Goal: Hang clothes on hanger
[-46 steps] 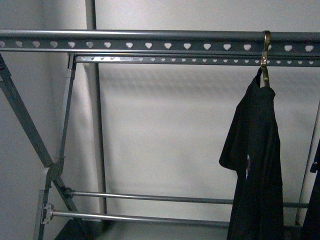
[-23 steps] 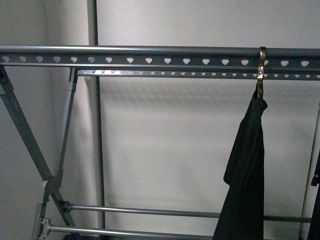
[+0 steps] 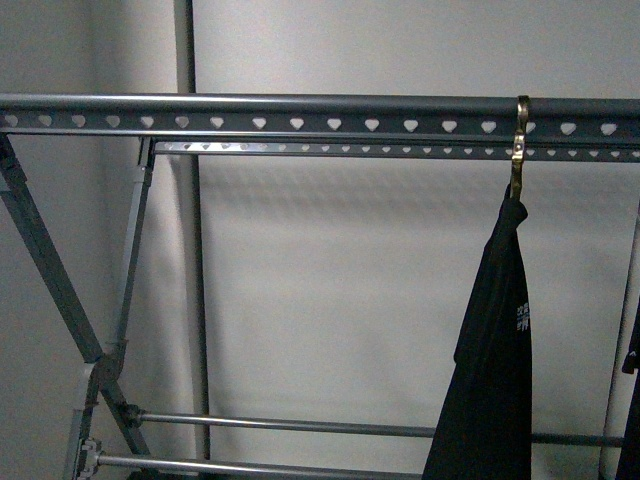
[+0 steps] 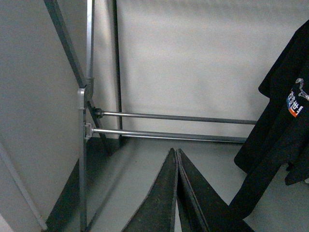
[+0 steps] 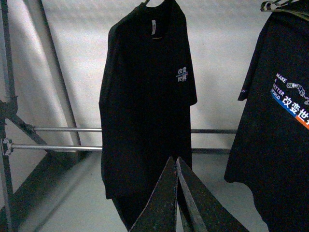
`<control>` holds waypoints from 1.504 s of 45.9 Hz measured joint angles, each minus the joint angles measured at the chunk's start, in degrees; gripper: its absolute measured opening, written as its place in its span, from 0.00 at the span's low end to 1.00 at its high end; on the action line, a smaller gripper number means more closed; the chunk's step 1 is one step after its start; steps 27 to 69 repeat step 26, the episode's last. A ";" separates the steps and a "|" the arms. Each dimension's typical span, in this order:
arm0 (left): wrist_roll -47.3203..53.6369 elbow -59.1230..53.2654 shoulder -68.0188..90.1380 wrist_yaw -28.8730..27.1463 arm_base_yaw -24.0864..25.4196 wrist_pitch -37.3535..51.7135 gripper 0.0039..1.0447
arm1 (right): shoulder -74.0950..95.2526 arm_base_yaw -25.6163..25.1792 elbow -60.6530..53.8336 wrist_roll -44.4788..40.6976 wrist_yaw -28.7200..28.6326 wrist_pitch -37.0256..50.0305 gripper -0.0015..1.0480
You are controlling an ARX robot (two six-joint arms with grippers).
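The hanger (image 3: 300, 112) is a grey metal rack whose top rail carries a row of heart-shaped holes. A black T-shirt (image 3: 495, 340) hangs from that rail on a brass hook (image 3: 521, 140) at the right. In the right wrist view this black T-shirt (image 5: 147, 96) hangs straight ahead, beyond my right gripper (image 5: 175, 160), which is shut and holds nothing. My left gripper (image 4: 175, 152) is shut and empty too, pointing at the rack's lower bars (image 4: 169, 126). Neither gripper shows in the front view.
A second black shirt (image 5: 277, 121) with a coloured print hangs to the right of the first; its edge (image 3: 630, 400) shows in the front view. Slanted legs (image 3: 50, 270) and a joint bracket (image 4: 83, 111) stand at the left. A pale wall lies behind, grey floor below.
The hanging T-shirt has swung and turned on its hook, now showing a narrower side with white print. The view shifted up between the earliest frame and the later ones.
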 joint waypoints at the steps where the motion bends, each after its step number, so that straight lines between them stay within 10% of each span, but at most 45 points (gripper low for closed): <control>1: 0.00 0.00 -0.02 0.00 0.00 0.00 0.03 | -0.13 0.00 -0.20 0.00 0.00 0.00 0.02; 21: 0.00 0.00 -0.04 0.00 0.00 0.00 0.03 | -2.80 0.00 -3.17 0.00 0.00 0.48 0.02; 26: 0.00 0.00 -0.04 -0.02 0.00 0.00 0.18 | -2.80 0.00 -3.17 -0.04 0.00 0.48 0.23; 69: 0.00 0.00 -0.04 -0.02 0.00 0.00 0.18 | -2.80 0.00 -3.17 -0.04 0.00 0.48 0.23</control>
